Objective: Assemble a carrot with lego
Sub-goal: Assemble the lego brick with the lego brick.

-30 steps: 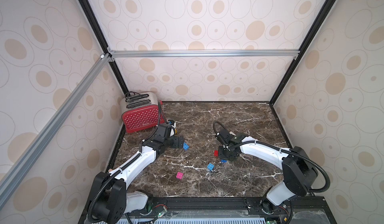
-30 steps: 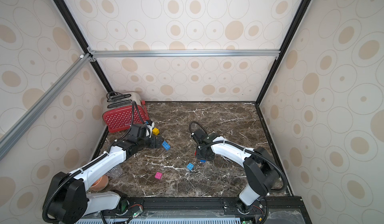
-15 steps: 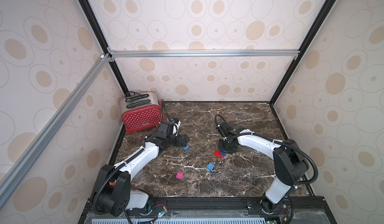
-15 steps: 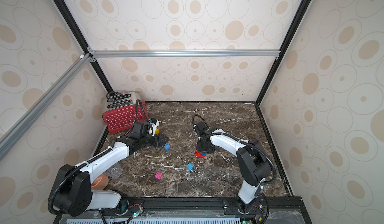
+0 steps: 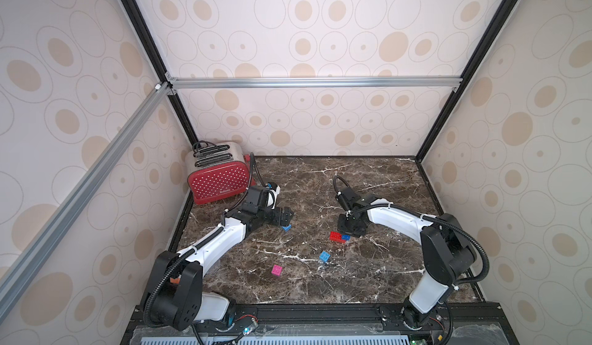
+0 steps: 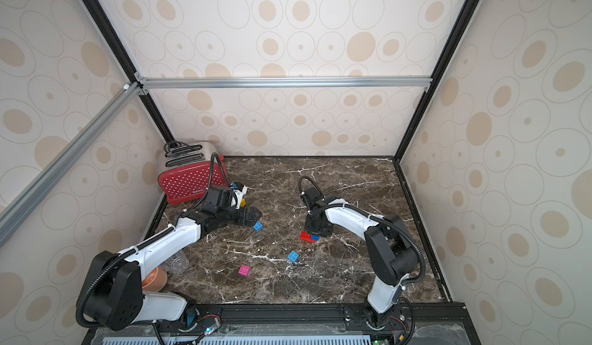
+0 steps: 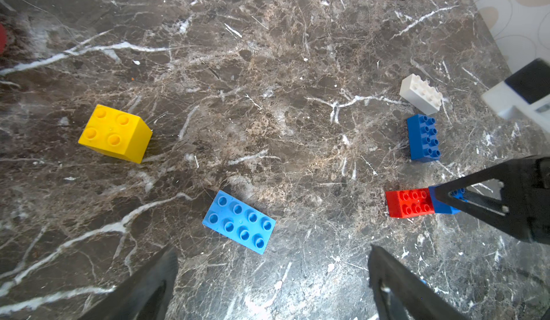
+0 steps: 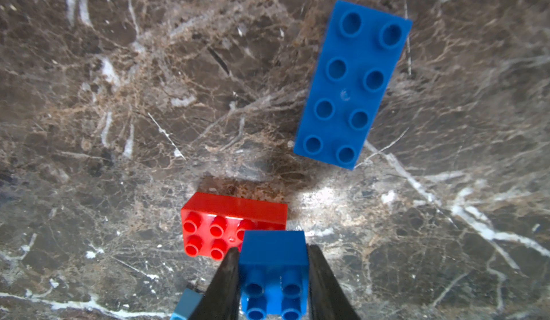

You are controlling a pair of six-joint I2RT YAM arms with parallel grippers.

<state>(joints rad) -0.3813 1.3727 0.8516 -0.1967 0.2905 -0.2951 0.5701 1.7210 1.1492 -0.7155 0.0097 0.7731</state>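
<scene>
- There's the right gripper [image 8: 272, 248], clamped tight on a small blue brick [image 8: 273, 285], right at one end of the red brick [image 8: 214, 232]. Atop or beside it, can't tell.
- Just beyond that gripper, apart, lies the dark blue long brick [image 8: 352, 86].
- Over to the left gripper [image 7: 272, 251]: jaws spread wide, with the light blue brick [image 7: 239, 222] flat just ahead of its tips.
- The yellow brick [image 7: 114, 132] sits farther off, loose.

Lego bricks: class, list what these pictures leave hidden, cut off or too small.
- Small blue brick in the right tool: right wrist view, fingers hide whether it sits on the red brick.
- White brick: unseen in both top views, apparently under the right arm.
- Yellow brick: in a top view, mostly behind left arm.
</scene>
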